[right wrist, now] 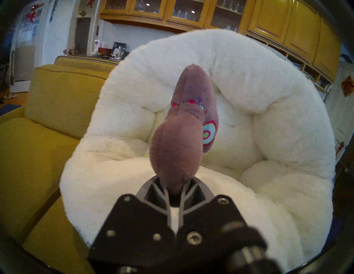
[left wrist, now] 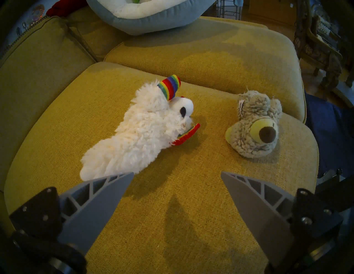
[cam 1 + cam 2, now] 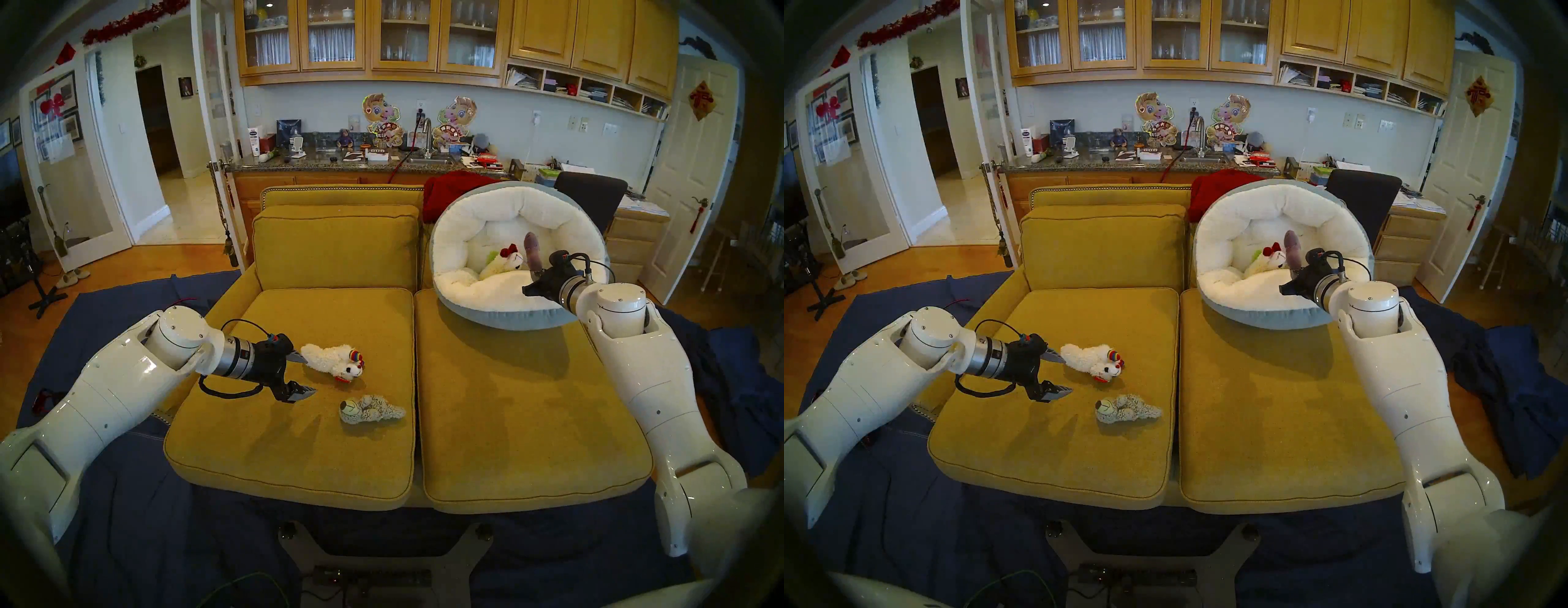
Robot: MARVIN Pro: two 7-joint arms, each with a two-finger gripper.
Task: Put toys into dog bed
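Purple animal [image 1: 183,134] pinched upright in the right gripper [image 1: 175,184] above the dog bed [image 3: 488,212], far right on the sofa. Red-eared lamb [image 3: 502,263] inside. Left gripper [image 3: 303,375], spread, near the rainbow-eared lamb [image 3: 335,358] and shaggy beige animal [image 3: 373,409] on the left seat cushion [image 3: 237,433].

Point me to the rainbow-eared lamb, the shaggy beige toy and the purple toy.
rainbow-eared lamb [image 2: 138,130]: left wrist view, on its fluffy body.
shaggy beige toy [image 2: 251,122]: left wrist view, on its head.
purple toy [image 1: 178,145]: right wrist view, on its lower bulge.
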